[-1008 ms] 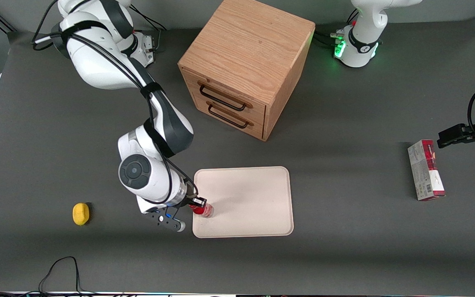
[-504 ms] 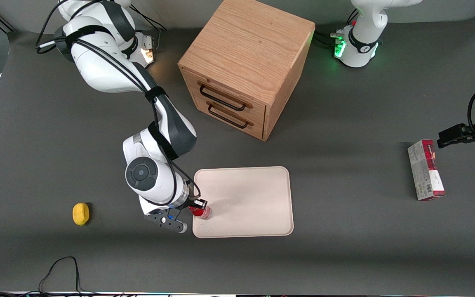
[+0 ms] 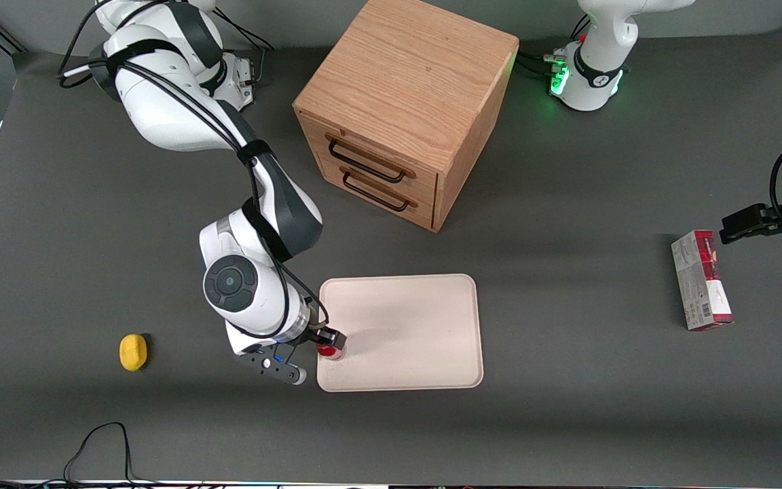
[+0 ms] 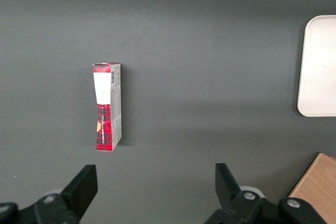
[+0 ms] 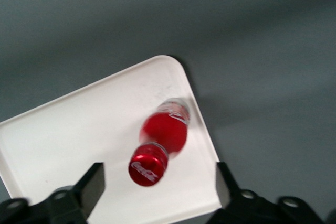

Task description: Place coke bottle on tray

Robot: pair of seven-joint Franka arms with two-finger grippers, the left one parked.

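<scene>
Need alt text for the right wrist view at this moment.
A small red coke bottle with a red cap stands on a cream-white tray, near one rounded corner. The open gripper is above it, its fingers apart and clear of the bottle. Dark grey table surrounds the tray.

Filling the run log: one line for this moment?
claw: open, above bottle | coke bottle: released, on tray | tray: near corner
</scene>
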